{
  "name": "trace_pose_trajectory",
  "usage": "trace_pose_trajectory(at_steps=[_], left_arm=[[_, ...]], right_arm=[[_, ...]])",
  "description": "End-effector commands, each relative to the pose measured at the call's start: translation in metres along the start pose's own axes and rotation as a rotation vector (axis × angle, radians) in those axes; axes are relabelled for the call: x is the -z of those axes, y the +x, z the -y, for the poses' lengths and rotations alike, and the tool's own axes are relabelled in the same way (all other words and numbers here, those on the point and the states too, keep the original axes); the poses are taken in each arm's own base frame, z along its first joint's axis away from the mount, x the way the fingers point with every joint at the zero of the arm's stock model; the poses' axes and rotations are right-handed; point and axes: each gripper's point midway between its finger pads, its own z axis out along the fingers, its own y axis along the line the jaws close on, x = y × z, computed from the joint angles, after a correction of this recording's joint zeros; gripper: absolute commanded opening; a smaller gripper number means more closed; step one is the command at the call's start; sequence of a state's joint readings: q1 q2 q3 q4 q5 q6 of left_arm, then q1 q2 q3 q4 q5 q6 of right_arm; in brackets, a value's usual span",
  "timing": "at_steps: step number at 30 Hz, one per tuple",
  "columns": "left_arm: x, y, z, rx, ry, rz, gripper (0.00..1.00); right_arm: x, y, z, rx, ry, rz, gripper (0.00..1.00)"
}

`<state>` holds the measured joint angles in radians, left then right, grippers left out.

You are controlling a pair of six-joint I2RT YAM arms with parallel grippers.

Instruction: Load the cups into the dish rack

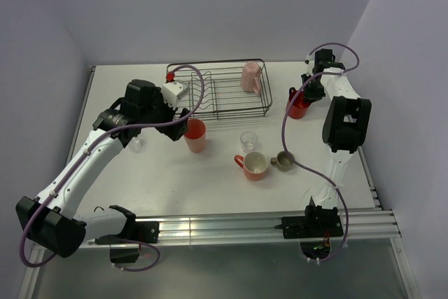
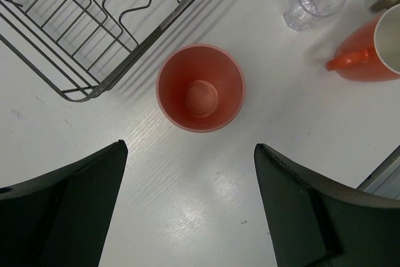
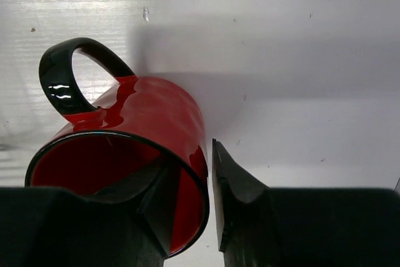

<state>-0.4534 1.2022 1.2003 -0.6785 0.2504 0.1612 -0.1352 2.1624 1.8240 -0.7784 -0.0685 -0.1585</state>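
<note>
While right hand (image 3: 194, 167) pinches red mug (image 3: 156, 110) rim, left hand (image 2: 190, 148) open over tumbler (image 2: 200, 85).

The dish rack (image 1: 217, 93) holds one mug (image 1: 250, 77) (right end). A tumbler (image 1: 195, 135) stands just before the rack's front-left corner, a second mug (image 1: 299, 108) right of the rack, a glass (image 1: 248, 138) before the rack.

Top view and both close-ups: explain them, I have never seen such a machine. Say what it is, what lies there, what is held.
Two robot arms stand on a table. The wide picture looks down from above; the close-ups come from cameras on their wrists. The black dish rack holds a pink mug. Loose: salmon tumbler, orange mug, grey mug, clear glass. On the left arm the jaws hang open above the tumbler, holding nothing. On the right arm they straddle the red mug's wall; whether they pinch it yet is unclear.
</note>
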Motion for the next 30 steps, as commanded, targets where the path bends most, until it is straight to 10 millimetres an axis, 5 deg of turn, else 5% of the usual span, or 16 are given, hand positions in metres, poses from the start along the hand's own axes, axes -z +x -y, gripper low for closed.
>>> trace_pose_trajectory(at_steps=[1,7,15,23,29,30], left_arm=[[0.004,-0.020,-0.001,0.028,0.017,0.053,0.90],[0.006,-0.023,-0.001,0.040,0.020,0.062,0.89],[0.009,-0.030,-0.002,0.064,0.019,0.084,0.89],[0.022,-0.057,-0.013,0.128,0.050,0.192,0.89],[0.039,-0.083,-0.005,0.157,0.186,0.277,0.89],[0.043,-0.090,-0.005,0.188,0.202,0.289,0.89]], right_arm=[[0.003,-0.015,-0.004,-0.003,-0.007,0.047,0.29],[0.007,-0.014,-0.006,-0.001,-0.011,0.063,0.00],[0.045,-0.033,-0.003,0.018,0.011,0.205,0.00],[0.165,-0.087,-0.018,0.113,-0.026,0.613,0.00],[0.246,-0.103,-0.049,0.246,-0.046,0.881,0.00],[0.247,-0.098,-0.052,0.279,-0.036,0.898,0.00]])
